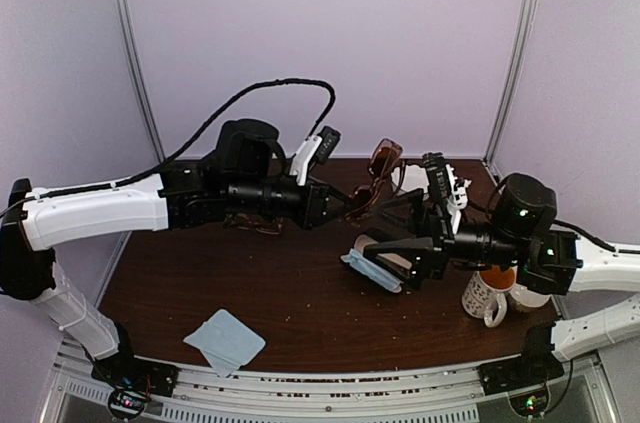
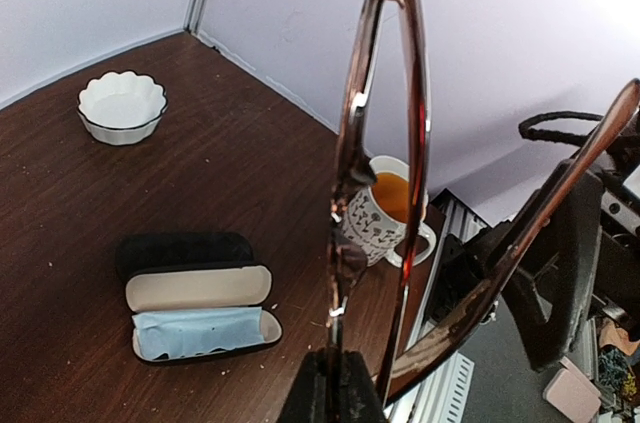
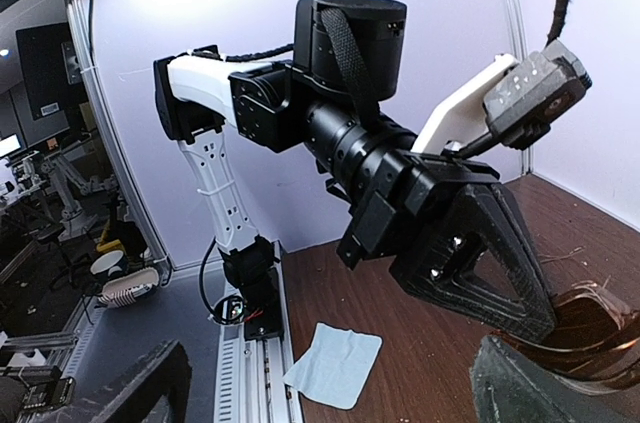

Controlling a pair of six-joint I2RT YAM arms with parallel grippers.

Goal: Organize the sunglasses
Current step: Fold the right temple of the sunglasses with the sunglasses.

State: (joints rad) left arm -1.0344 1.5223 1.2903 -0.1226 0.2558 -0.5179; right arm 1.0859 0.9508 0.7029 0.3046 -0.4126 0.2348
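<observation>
- Sunglasses with a reddish-copper wire frame are up in the air above the worktop, not resting on anything.
- The left gripper is clamped on one end of the frame. In its wrist view the front stands upright and edge-on, with one temple swung out to about 2 o'clock.
- In the top view the pair's long axis runs from the left gripper out toward 1 o'clock.
- The right gripper is spread wide and holds nothing. Its own camera shows both fingers far apart at the bottom corners.
- From the right gripper the held pair lies near 12 o'clock and just beside it, so the right arm is the closer free arm.
- The open case lies on the worktop at about 6 o'clock of the right gripper, with a blue cloth in its lower half. The mug stands at about 4 o'clock.
- The next step is probably the right gripper closing on the free temple or far end. It would need to meet the thin wire squarely, since the frame could twist in the left gripper's hold.
</observation>
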